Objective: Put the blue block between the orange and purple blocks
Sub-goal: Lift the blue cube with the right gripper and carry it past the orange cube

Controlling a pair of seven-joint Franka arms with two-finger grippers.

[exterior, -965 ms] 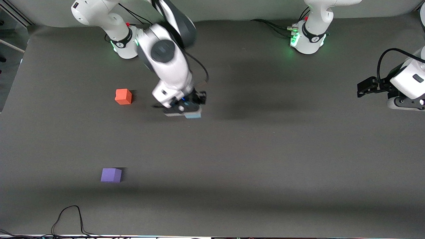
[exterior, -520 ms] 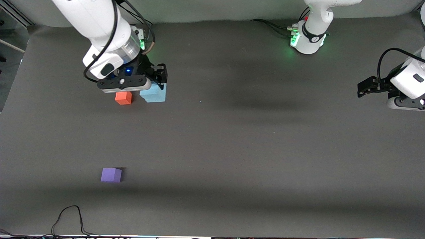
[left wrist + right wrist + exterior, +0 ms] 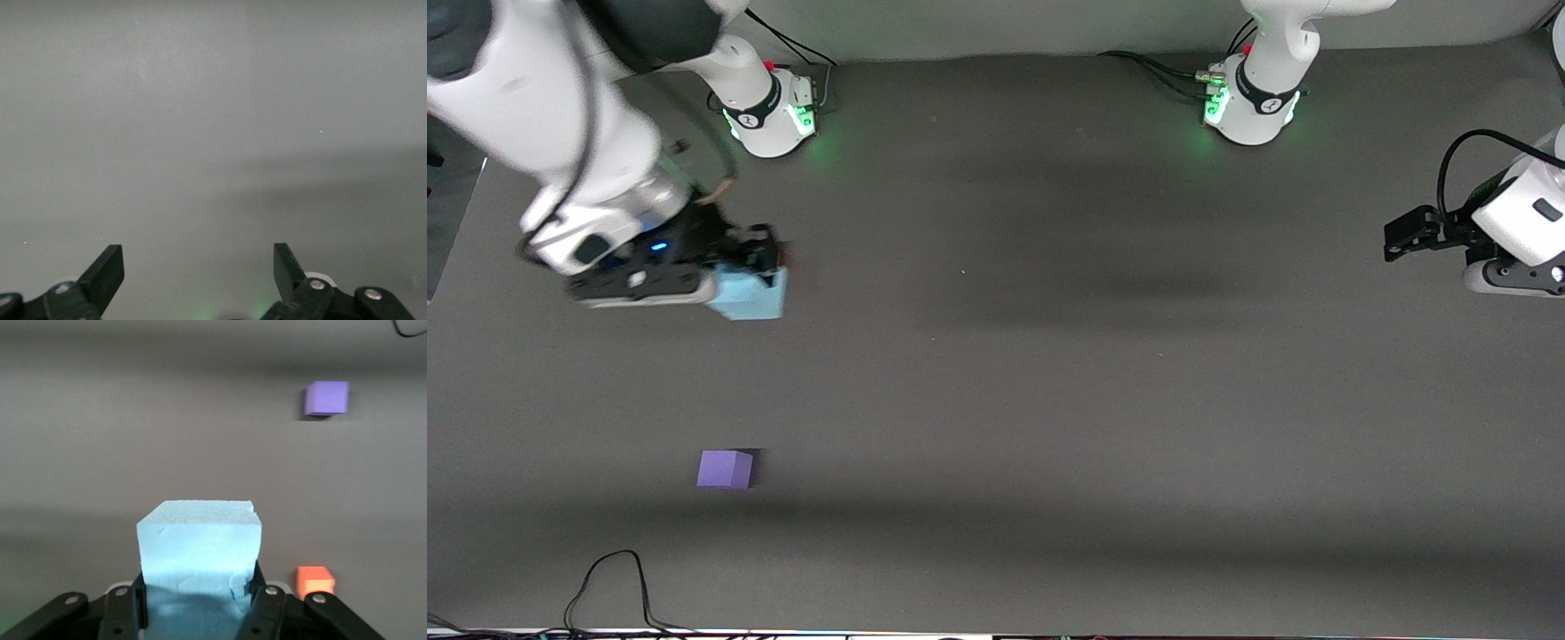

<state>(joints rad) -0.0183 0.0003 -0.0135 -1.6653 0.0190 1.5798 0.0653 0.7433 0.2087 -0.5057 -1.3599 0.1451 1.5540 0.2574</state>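
Sky-blue foam first. Front view: blue block [image 3: 749, 296] clamped in the right end effector [image 3: 738, 267], carried in the air over the bench [image 3: 1049, 373] toward the right arm's end. Block hangs just under the fingers, slightly tilted; a cube, so no long axis to note. Purple block [image 3: 725, 468] sits on the bench, nearer the front camera. Orange block hidden under the arm in this view. Left end effector [image 3: 1392, 240] waits at the left arm's end, well apart from the blocks.

Left wrist view: left end effector [image 3: 199, 267] spread wide, nothing between its fingers, bare grey bench [image 3: 213, 133] below.

Right wrist view: right end effector [image 3: 198, 587] gripping the blue block [image 3: 199, 550] by two side faces, top face level. Orange block [image 3: 315, 581] and purple block [image 3: 326, 398] on the bench, well apart.
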